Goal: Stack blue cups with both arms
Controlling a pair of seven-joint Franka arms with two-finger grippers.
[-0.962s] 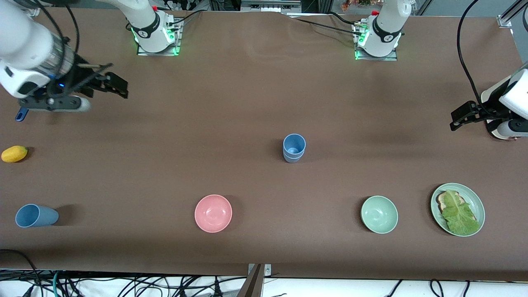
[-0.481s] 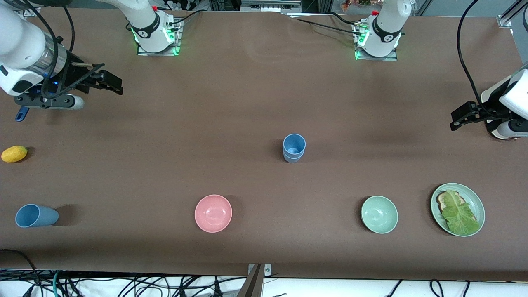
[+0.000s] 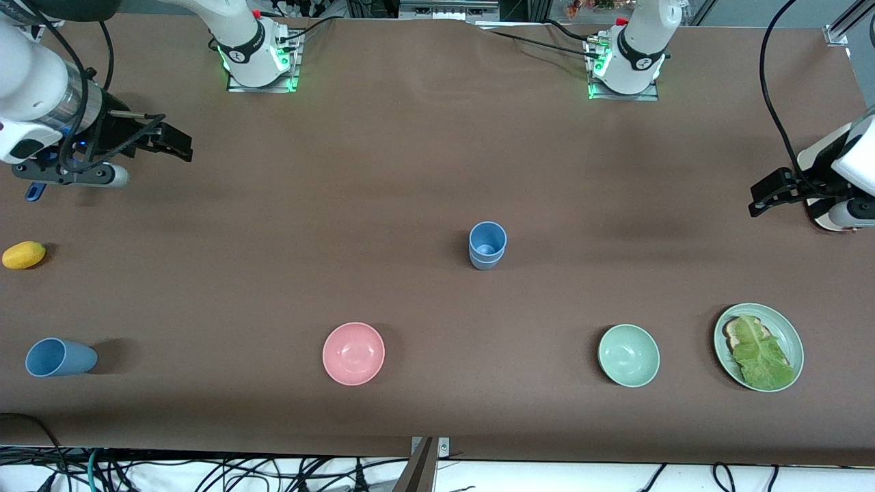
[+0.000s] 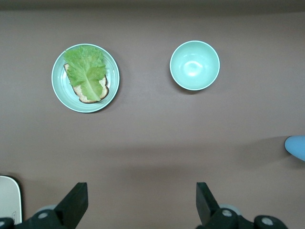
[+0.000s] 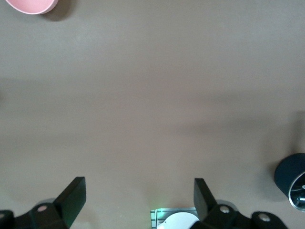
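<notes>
Two blue cups (image 3: 487, 245) stand nested, one inside the other, upright at the middle of the table. A third blue cup (image 3: 60, 357) lies on its side near the front camera at the right arm's end. My right gripper (image 3: 174, 145) is open and empty, up in the air over bare table at the right arm's end. My left gripper (image 3: 760, 197) is open and empty over bare table at the left arm's end. The left wrist view shows its fingers wide apart (image 4: 141, 205) and an edge of the nested cups (image 4: 296, 146). The right wrist view shows open jaws (image 5: 139, 200) over bare table.
A pink bowl (image 3: 353, 353), a green bowl (image 3: 628, 355) and a green plate (image 3: 787, 333) with toast and lettuce lie in a row near the front camera. A yellow fruit (image 3: 24, 254) lies at the right arm's end. The bowl (image 4: 194, 65) and plate (image 4: 58, 90) show in the left wrist view.
My right gripper has drawn back toward the right arm's end of the table, away from the nested cups. The left arm has barely moved. The cups have not moved.
</notes>
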